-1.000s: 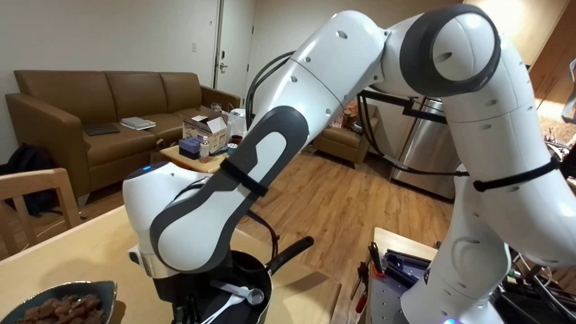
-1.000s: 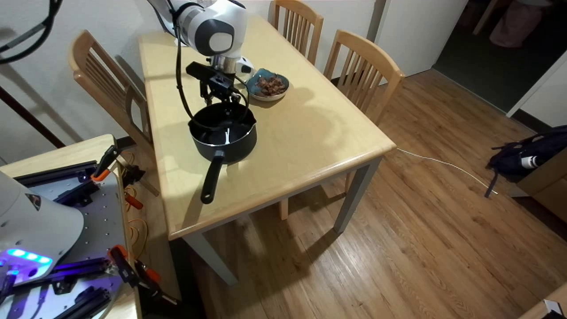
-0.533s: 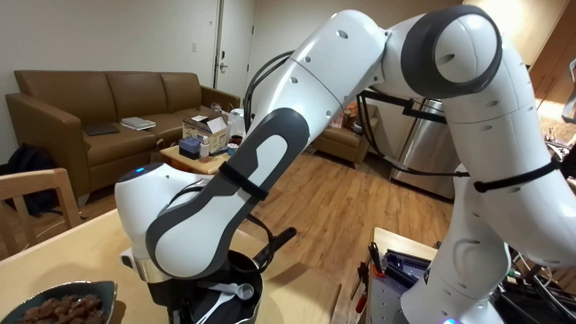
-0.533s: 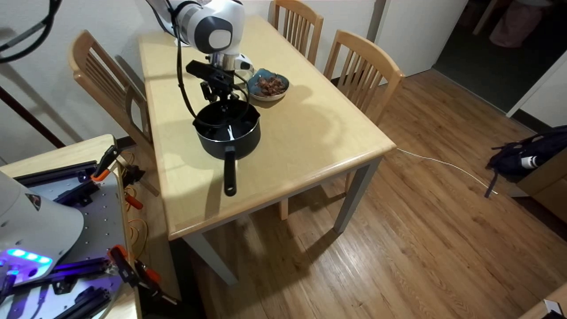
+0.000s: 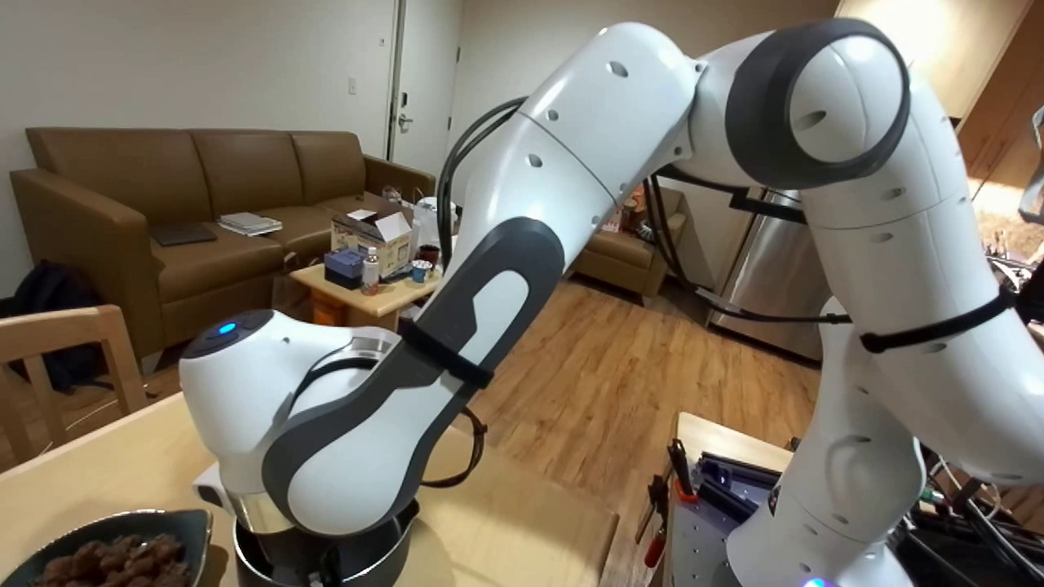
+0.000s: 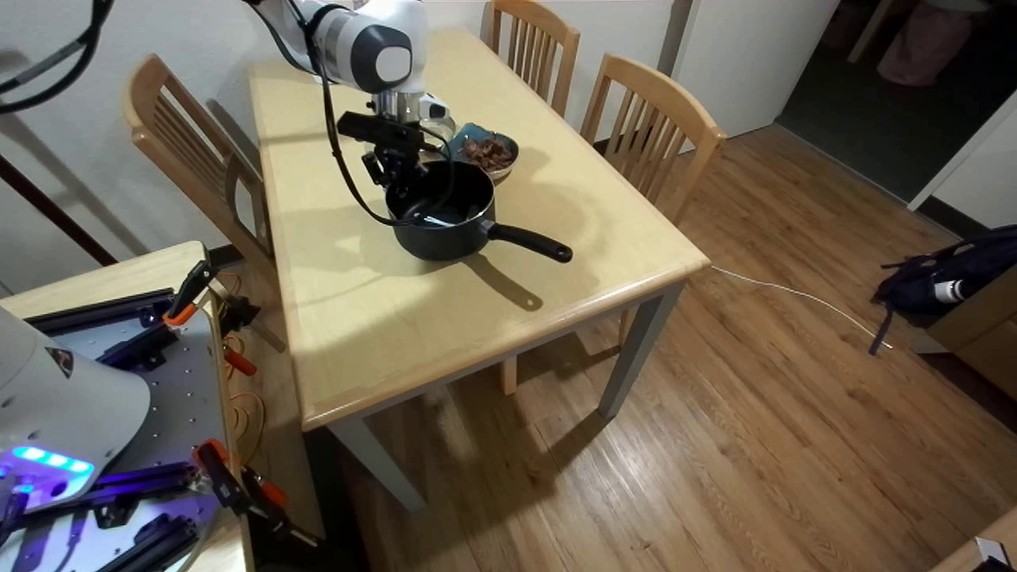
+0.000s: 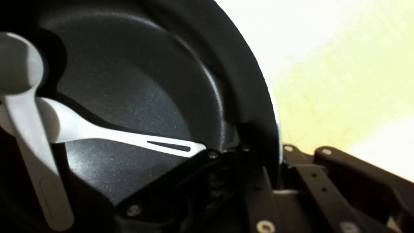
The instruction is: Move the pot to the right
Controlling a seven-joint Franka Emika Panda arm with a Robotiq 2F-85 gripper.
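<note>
The pot (image 6: pixel 445 242) is a black round saucepan on the pale wooden table (image 6: pixel 365 342), its long handle (image 6: pixel 528 240) pointing right in an exterior view. In the wrist view my gripper (image 7: pixel 264 152) is shut on the pot's wall, one finger inside and one outside. Inside, on the dark bottom, lie two pale spoons: one with a slotted handle (image 7: pixel 129 137) and a wider scoop (image 7: pixel 38 145) crossing over it. Another exterior view shows the pot's near wall (image 5: pixel 390 558) below my wrist; the handle is hidden there. The pot rests on the table.
A blue bowl (image 6: pixel 469 139) with brown food stands close behind the pot, also in view as a bowl (image 5: pixel 114 562) at lower left. A black cable (image 6: pixel 349 187) loops from my arm over the pot. Wooden chairs (image 6: pixel 659 119) line the table's sides.
The pot has turned: its handle swung from the table's near end toward the right in an exterior view. The body shifted right and slightly back, closer to the bowl. My wrist moved slightly.
</note>
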